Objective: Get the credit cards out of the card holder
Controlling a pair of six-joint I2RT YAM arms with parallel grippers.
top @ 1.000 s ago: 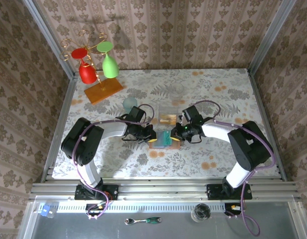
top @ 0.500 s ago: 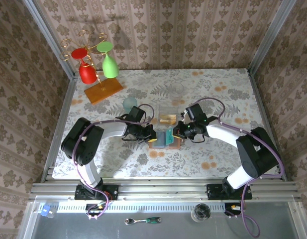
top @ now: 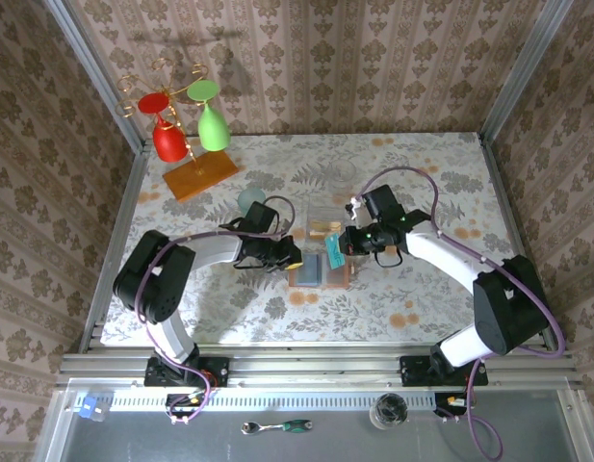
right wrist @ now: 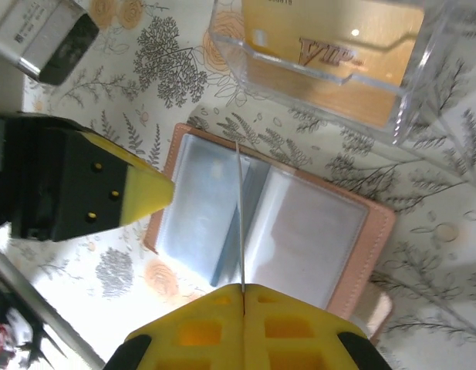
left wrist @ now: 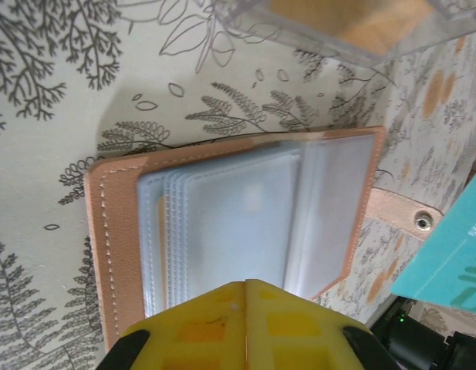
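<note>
We are seeing the left end effector [top: 289, 256] with its yellow fingertips pressed together, resting at the left edge of the card holder [top: 316, 275]. Whether it is gripping that edge or only bearing on it, we cannot tell. From the left wrist, the closed end effector [left wrist: 245, 297] is sitting at the near border of the card holder [left wrist: 230, 223].

The card holder is lying open and flat on the desk [top: 422, 173], just right of the left end effector. Its grey-blue pockets are facing up inside the brown border, and its snap strap [left wrist: 403, 216] is sticking out toward the right end effector.

The right end effector [top: 343, 243] is pinching a teal credit card [top: 332, 255] between its fingers. From the right wrist, the card is showing edge-on as a thin line running straight out from the closed end effector [right wrist: 243, 301] over the holder's middle fold. We cannot tell whether the card's free end is clear of the pockets.

Beyond the right end effector, on the far side of the holder, a clear plastic box [right wrist: 427, 54] is holding an orange-tan card [right wrist: 330, 46] with "VIP" printed on it.
</note>
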